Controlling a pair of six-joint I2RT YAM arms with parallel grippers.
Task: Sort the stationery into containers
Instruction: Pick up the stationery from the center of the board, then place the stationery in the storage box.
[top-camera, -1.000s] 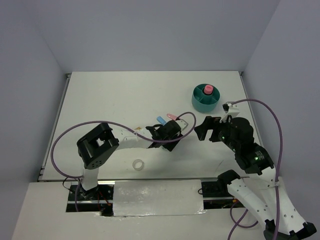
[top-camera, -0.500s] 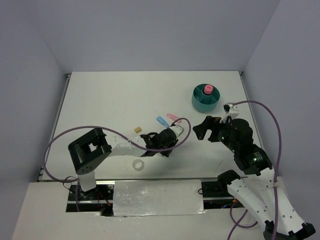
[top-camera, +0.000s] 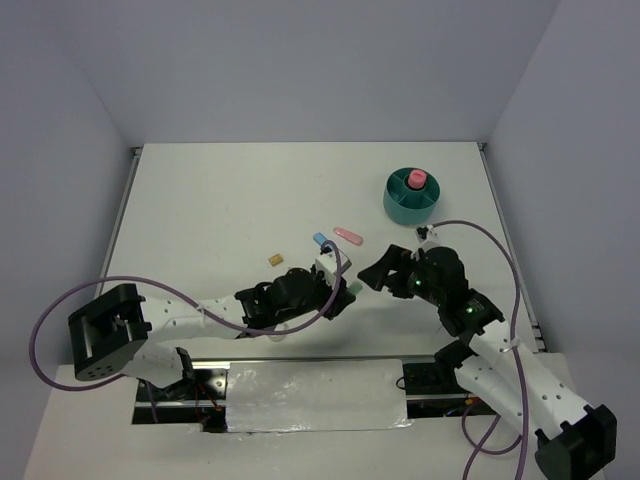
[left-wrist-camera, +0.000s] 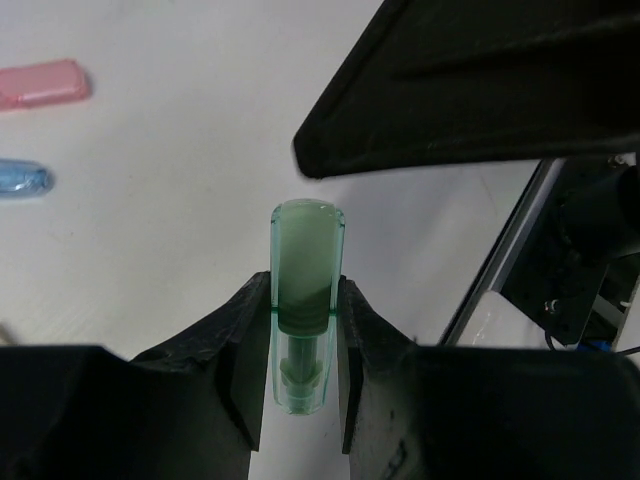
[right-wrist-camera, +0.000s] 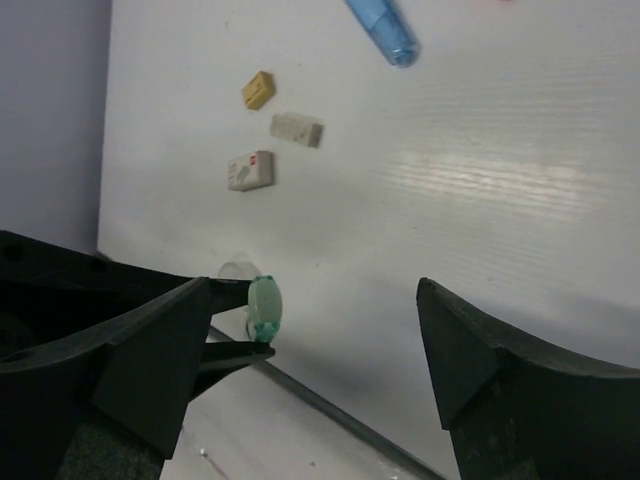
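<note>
Left wrist cam shows what the top view can't: the left gripper (left-wrist-camera: 305, 330) has its fingers closed tight on the green stick (left-wrist-camera: 306, 300), rounded cap poking out past the tips, w/ the pink stick (left-wrist-camera: 40, 83) & blue stick (left-wrist-camera: 20, 180) lying on the table off to one side. Right wrist cam shows the right gripper (right-wrist-camera: 315, 290) spread wide w/ nothing in it, the green stick just ahead between its fingers, plus the tan block (right-wrist-camera: 258, 89) & two white blocks (right-wrist-camera: 297, 128) beyond. Top view alone has the teal organizer (top-camera: 395, 205), far right, pink tube (top-camera: 416, 180) upright in its centre cup. Vs 0.5 s ago: left gripper has pulled back toward the near edge, away from the blue/pink sticks; right gripper has shifted left to meet it; tan block hasn't moved.
</note>
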